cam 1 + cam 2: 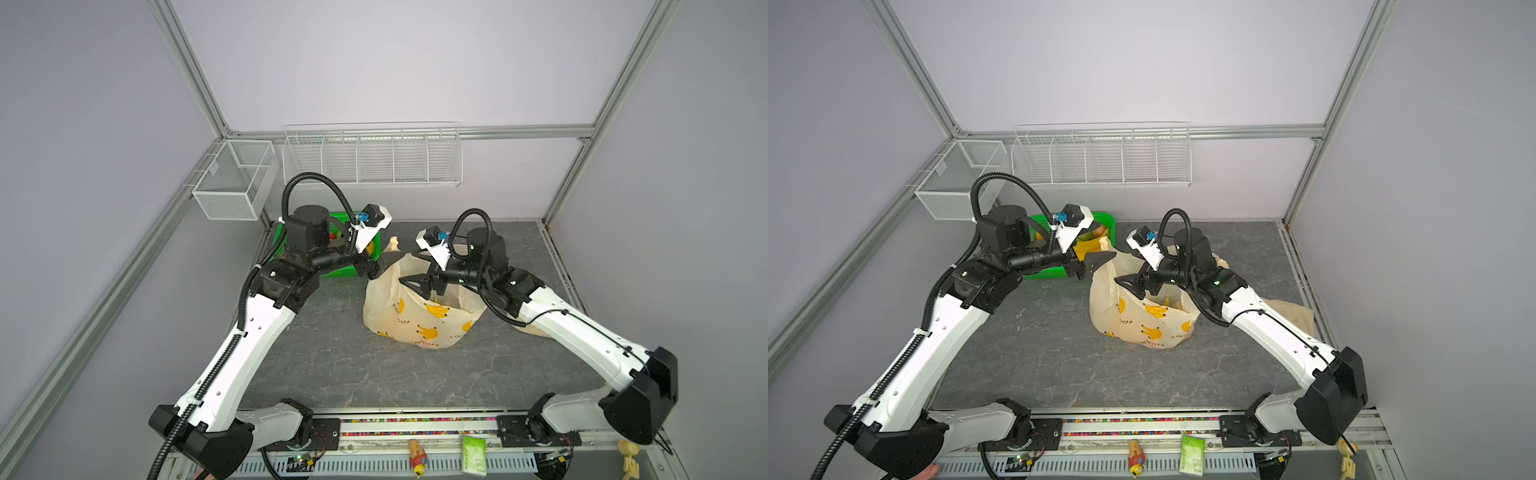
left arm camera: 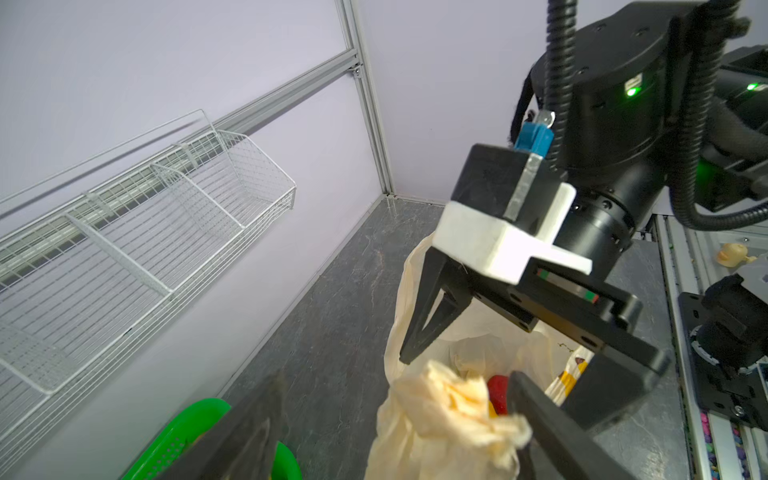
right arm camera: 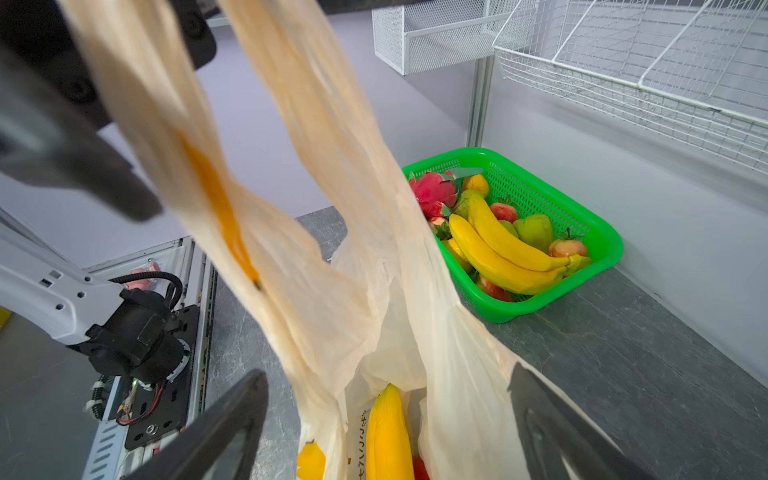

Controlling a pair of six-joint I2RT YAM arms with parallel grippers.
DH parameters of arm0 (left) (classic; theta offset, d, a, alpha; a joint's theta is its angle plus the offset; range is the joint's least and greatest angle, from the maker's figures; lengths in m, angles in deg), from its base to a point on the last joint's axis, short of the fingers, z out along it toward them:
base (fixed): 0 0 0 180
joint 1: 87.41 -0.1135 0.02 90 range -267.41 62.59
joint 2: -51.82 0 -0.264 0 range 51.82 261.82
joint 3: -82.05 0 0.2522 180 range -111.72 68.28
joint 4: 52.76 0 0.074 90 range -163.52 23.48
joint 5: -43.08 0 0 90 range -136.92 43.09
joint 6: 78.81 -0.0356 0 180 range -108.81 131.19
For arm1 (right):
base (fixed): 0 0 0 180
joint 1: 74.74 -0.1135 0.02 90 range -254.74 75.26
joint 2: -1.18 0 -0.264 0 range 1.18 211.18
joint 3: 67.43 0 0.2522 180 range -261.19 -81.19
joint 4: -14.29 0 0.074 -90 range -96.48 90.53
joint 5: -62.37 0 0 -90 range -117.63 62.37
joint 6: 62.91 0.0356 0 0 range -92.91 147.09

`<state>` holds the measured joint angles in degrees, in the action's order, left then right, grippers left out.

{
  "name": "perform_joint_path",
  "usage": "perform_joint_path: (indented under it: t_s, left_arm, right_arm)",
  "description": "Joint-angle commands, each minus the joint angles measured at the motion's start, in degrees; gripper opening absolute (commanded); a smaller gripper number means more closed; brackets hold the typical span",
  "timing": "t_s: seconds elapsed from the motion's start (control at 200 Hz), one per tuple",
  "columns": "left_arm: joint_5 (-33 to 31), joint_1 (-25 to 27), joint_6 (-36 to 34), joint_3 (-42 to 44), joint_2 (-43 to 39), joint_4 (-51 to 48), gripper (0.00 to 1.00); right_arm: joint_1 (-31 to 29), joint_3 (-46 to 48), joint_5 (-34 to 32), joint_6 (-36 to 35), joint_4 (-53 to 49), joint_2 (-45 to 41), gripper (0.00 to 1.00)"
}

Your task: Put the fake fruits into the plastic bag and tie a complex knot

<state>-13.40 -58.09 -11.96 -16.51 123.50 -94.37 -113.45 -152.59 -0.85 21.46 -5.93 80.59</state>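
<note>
Right wrist view: the right gripper [image 3: 386,374] stands spread wide, matte black wedge fingers [image 3: 232,415] flanking the mouth of the thin, crinkled, translucent cream plastic bag [image 3: 374,316], clasping nothing. A glossy yellow plastic banana [image 3: 386,436] lies inside. Two loop handles [image 3: 324,124] rise to the left gripper [image 2: 395,376], jaws also apart, a crumpled handle end bunched between them against one finger. Beyond, on the grey marbled tabletop [image 3: 623,374], a green perforated plastic basket [image 3: 523,309] holds more smooth toy fruits [image 3: 498,249].
</note>
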Motion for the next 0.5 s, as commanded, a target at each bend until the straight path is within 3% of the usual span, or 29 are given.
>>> perform_joint_path:
  t_s: [0.0,0.065,0.18,0.29,0.495]
  left_arm:
    - [4.71,0.65,-1.68,-1.53,1.00,2.54,0.67]
    - [5.36,0.72,-1.15,-1.19,0.93,2.71,0.52]
    - [6.61,0.74,3.65,-0.15,0.07,4.11,0.24]
    - [9.02,0.69,9.49,1.85,-1.13,5.96,0.00]
    - [10.68,0.74,17.58,5.25,-2.80,10.39,0.00]
  right_arm:
    - [0.48,0.80,-0.42,-2.29,-0.84,-1.10,0.95]
    - [0.53,1.26,-1.16,-3.50,-0.50,-1.64,1.00]
    - [0.69,2.97,-1.32,-5.97,3.34,-2.75,0.92]
    - [0.76,3.44,2.59,-7.15,9.05,-1.40,0.89]
    - [-0.66,1.23,9.91,-6.03,15.24,3.26,0.88]
